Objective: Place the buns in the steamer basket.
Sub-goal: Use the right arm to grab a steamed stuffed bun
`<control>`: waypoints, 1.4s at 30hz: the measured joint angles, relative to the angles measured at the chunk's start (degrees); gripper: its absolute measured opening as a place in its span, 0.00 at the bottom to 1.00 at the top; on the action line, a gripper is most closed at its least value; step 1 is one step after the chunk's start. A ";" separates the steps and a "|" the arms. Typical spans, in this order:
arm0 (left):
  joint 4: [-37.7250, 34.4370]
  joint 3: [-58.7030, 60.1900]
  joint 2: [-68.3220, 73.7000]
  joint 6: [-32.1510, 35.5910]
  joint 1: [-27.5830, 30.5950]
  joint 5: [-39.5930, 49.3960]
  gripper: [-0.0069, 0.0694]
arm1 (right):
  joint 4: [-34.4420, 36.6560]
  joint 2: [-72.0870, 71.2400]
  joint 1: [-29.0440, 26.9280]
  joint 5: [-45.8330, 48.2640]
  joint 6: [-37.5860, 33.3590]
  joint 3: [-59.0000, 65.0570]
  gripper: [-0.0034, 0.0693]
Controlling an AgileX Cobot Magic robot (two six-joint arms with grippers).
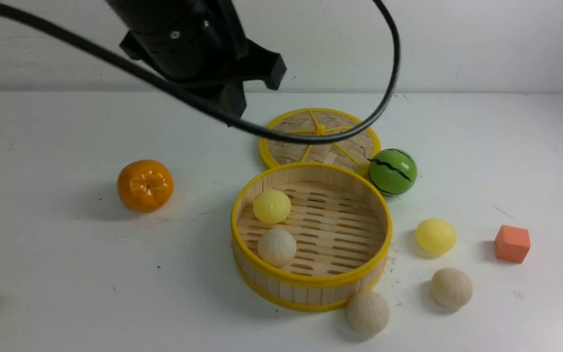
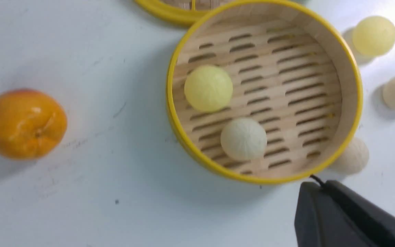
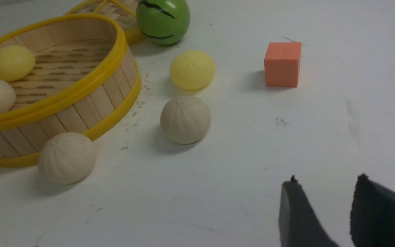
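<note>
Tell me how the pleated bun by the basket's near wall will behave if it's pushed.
The pleated bun is nearly round, so a push would probably roll it; the steamer basket wall beside it may block it. Its matte, ribbed skin likely resists slipping.

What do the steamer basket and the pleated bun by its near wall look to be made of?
The steamer basket looks like bamboo or pale wood: matte slats with visible seams and a slotted floor. Its yellow rims are smooth and slightly glossy, probably plastic. The pleated bun is matte cream with fine moulded ribs and no shine, likely soft rubber or foam; the look alone cannot settle which.
</note>
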 joint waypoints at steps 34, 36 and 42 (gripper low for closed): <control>-26.69 80.29 -67.62 18.05 0.07 -48.41 0.07 | 25.28 0.00 0.00 -17.37 10.18 0.50 0.38; -26.75 80.29 -67.62 18.20 0.07 -48.41 0.07 | 27.96 0.31 0.19 -14.68 10.72 -1.49 0.38; -26.80 80.29 -67.62 18.31 0.07 -48.38 0.07 | 26.79 19.50 1.74 13.65 2.45 -23.09 0.38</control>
